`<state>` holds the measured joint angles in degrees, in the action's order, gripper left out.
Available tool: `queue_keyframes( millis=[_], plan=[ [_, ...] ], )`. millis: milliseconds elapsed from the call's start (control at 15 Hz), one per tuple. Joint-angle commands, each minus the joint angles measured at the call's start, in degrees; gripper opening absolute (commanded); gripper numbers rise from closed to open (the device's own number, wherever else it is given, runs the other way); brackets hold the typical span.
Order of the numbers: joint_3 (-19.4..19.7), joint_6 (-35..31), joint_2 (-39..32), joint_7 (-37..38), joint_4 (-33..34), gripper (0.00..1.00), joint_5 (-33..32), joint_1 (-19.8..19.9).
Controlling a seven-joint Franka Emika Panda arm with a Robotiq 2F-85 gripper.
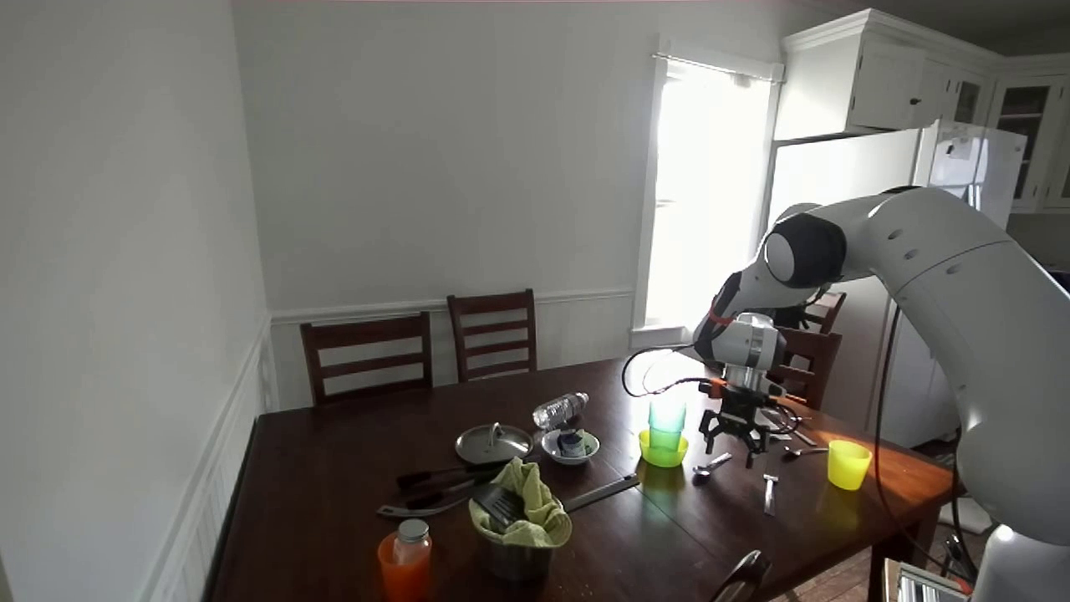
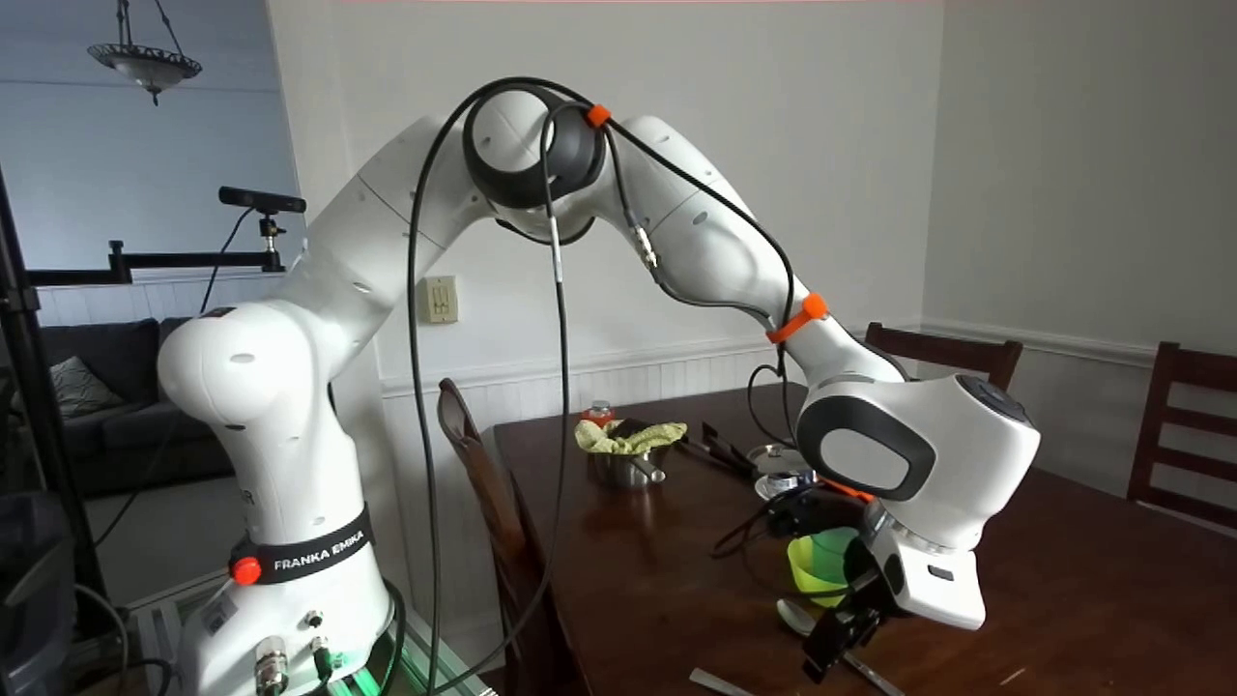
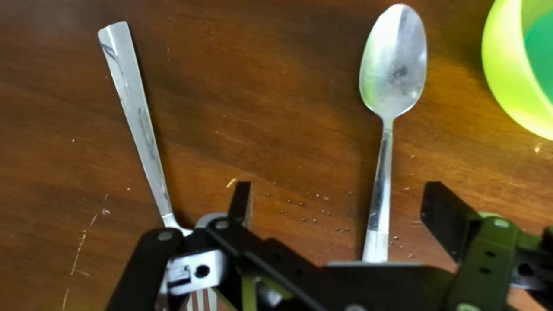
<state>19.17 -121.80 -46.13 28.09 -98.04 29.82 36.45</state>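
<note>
Left of the spoon (image 3: 393,90), in the wrist view, lies a fork (image 3: 139,121), its tines partly hidden behind the gripper (image 3: 339,207). Beside the spoon's handle, on its left, dark specks (image 3: 322,211) dot the table (image 3: 242,108); the exterior views do not let me make these out. The spoon lies on the table, its handle running between the gripper's spread fingers (image 3: 445,216) and nearer the right one in this view. They grasp nothing, and I cannot tell whether they touch anything. The step in hand looks like lining up over the spoon; a grip there would call for centring the fingers on its handle, then lowering them. Right of the spoon, near it, stands a bowl (image 3: 501,69) with a green cup (image 3: 542,60) in it, both cropped by this view.

Far left of the spoon, a sofa (image 2: 126,440) shows in an exterior view only. Also left of the spoon, well apart, a pot (image 1: 514,558) holding a cloth (image 1: 543,502) appears in both exterior views but not from the wrist. Right of the spoon, a yellow cup (image 1: 849,465) shows in an exterior view alone.
</note>
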Motion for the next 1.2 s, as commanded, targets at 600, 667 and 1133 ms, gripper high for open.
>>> queue_keyframes(
  millis=[600,667,1133],
  plan=[
    [-0.6,2.92,-3.54,4.27,4.14,1.0,1.05,1.63],
    [-0.57,3.23,-3.7,4.31,4.15,1.0,0.89,1.6],
    [0.39,6.29,-3.43,3.02,4.79,1.0,-1.65,1.15]
  ],
)
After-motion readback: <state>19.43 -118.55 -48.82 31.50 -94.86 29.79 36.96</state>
